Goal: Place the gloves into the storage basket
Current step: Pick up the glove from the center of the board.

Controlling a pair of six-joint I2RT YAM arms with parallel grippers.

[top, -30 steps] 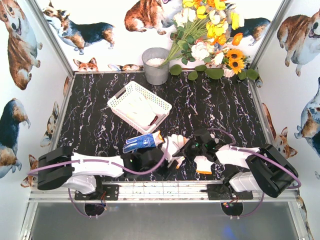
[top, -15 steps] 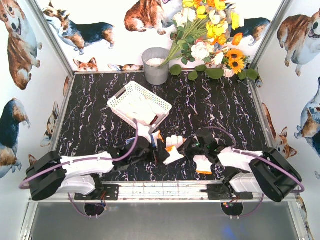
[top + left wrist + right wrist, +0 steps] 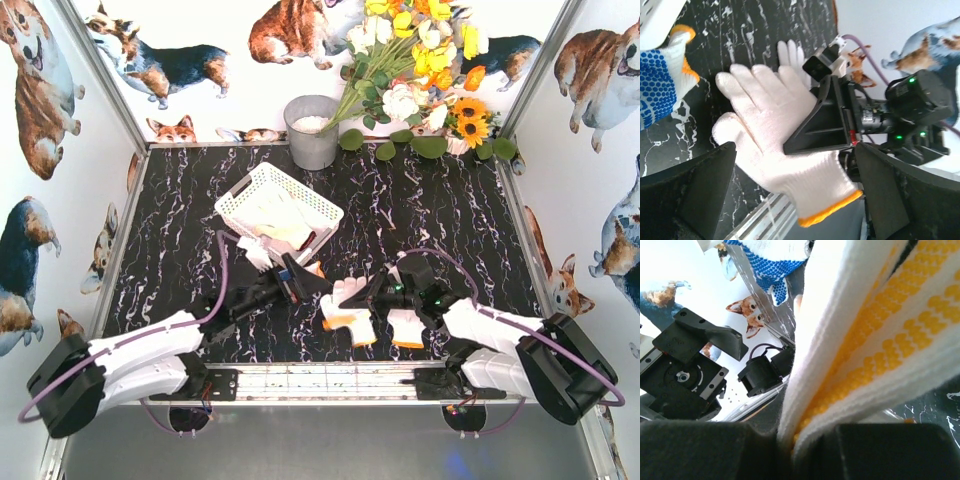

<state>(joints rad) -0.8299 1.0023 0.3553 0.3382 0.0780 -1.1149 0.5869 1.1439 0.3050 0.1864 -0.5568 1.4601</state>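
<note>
Two claws meet low over the black marbled bench. The right claw is pressed together, pinching a white knit glove with an orange cuff. The left claw is spread wide, holds nothing and points at that glove. A white glove with blue dots sits just beside the near corner of the white plastic basket with lattice sides. A cream glove with red trim lies inside the basket. Another white glove with an orange cuff lies on the bench under the right arm.
</note>
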